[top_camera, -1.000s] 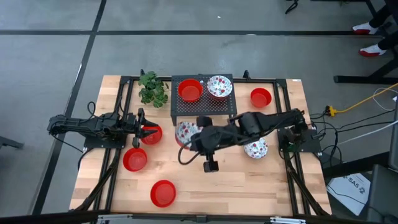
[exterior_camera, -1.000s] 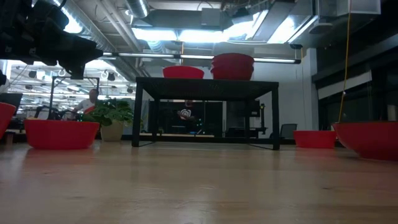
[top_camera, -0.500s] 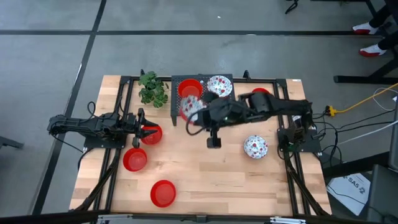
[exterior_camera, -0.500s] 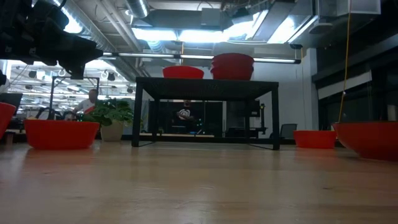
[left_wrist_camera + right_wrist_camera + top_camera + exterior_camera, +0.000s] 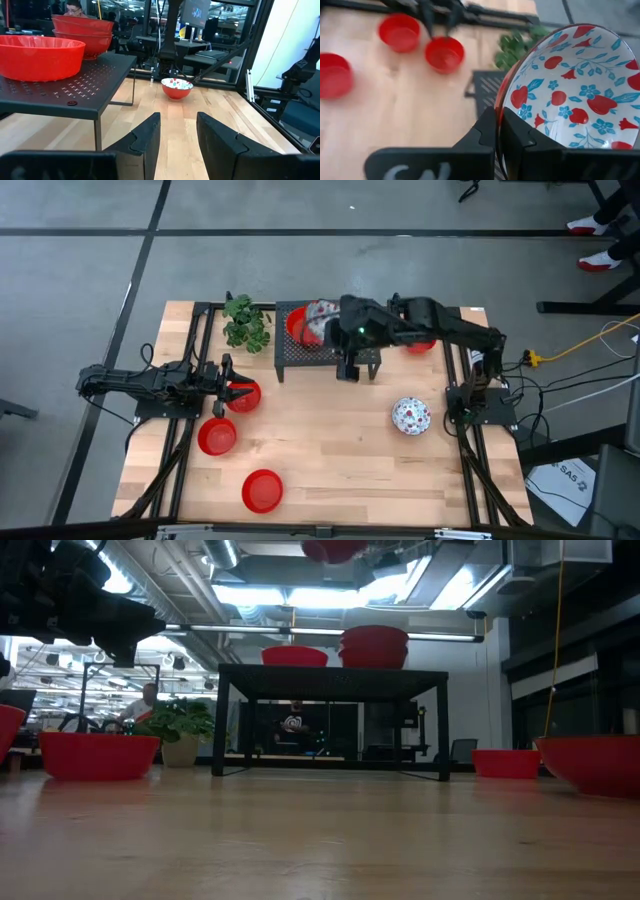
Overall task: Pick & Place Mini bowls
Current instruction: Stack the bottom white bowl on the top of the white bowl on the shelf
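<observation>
My right gripper (image 5: 330, 320) is shut on a mini bowl (image 5: 575, 90), white inside with red and blue flowers and red outside, high over the black rack (image 5: 300, 358). In the low view its red underside (image 5: 335, 548) shows above the rack (image 5: 330, 675). On the rack a red bowl (image 5: 297, 327) sits on its base; a stack of two bowls stands beside it. My left gripper (image 5: 226, 383) waits open at the table's left, next to a red bowl (image 5: 245, 396). My right gripper pinches the floral bowl's rim (image 5: 499, 112), one finger inside the bowl and one outside on its red wall. The fingers slant down, coming from the table's right. The bowl is lifted clear and tilted, its inside partly facing the wrist camera.
Two more red bowls (image 5: 216, 436) (image 5: 262, 490) sit on the table's near left and one (image 5: 420, 340) at the far right, partly under my arm. A floral bowl (image 5: 411, 415) sits at the right. A green plant (image 5: 245, 320) stands left of the rack.
My right gripper has carried the floral bowl from over the table's middle toward the far edge and a little upward, so it now hangs over the rack. It has stayed shut on the bowl. The left arm has kept still.
</observation>
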`<state>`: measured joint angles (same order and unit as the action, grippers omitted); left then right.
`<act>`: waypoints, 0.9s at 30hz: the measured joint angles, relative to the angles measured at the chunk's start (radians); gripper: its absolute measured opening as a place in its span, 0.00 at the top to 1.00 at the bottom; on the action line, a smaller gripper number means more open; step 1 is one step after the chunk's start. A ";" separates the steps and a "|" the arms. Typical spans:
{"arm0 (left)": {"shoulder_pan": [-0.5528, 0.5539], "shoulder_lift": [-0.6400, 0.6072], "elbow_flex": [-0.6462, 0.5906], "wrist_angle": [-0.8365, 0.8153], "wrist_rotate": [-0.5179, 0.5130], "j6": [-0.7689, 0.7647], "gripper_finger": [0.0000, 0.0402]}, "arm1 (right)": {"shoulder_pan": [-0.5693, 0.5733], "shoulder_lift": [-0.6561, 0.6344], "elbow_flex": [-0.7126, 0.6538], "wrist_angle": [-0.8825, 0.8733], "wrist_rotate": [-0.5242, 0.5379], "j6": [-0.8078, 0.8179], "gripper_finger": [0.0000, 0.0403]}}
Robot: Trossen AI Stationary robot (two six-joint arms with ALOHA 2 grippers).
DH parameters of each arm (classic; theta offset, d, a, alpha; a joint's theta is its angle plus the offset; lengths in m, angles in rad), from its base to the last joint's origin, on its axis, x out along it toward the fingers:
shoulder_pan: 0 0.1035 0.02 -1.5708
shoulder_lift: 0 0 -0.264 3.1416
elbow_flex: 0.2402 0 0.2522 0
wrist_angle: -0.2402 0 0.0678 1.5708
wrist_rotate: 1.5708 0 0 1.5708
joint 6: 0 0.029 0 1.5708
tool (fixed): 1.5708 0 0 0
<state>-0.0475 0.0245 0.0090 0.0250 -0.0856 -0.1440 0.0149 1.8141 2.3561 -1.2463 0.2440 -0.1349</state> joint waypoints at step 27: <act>0.000 0.000 0.000 0.000 0.000 0.000 0.69 | -0.269 0.001 0.000 -0.132 -0.033 -0.005 0.97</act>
<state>-0.0479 0.0246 0.0093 0.0254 -0.0853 -0.1440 -0.2542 1.8149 2.3558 -1.3780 0.2114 -0.1402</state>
